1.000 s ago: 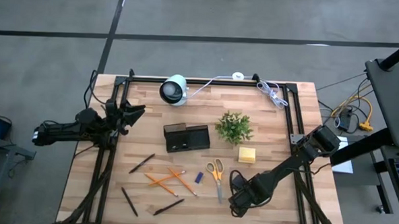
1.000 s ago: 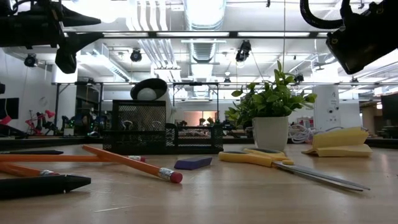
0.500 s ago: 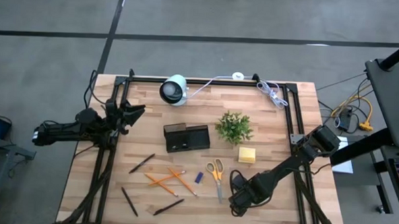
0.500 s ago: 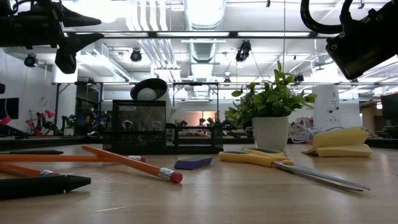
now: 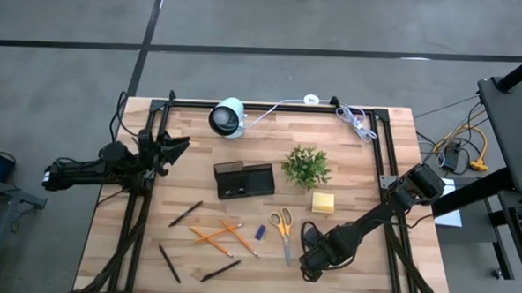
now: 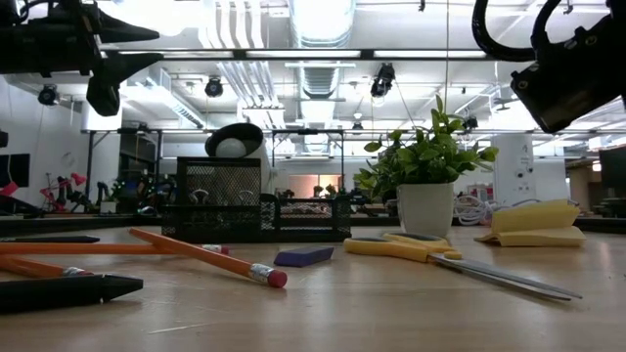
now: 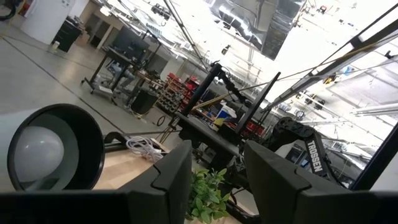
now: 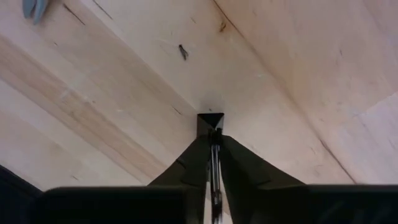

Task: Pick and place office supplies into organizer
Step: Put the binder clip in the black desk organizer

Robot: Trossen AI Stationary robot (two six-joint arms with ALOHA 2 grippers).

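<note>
Wooden tabletop [image 5: 199,153] is carrying most items loose; two small clips are sitting in the organizer [image 5: 244,180] already, which is standing near the centre beside the plant [image 5: 306,167]. Pencils [image 5: 215,235], pens [image 5: 186,214], scissors [image 5: 282,231], sticky-note pad [image 5: 323,202] and blue piece [image 5: 260,231] are all lying outside it. Right gripper [image 8: 214,134] is pointing down at bare wood close to the scissors, fingers pressed together on a small dark clip [image 8: 209,120]. Left gripper [image 5: 174,145] is waiting at the left edge, fingers spread and empty. Task is barely begun.

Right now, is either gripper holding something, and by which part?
The right gripper pinches a small black clip, seemingly by its thin metal handle. The left gripper is open, empty.
</note>
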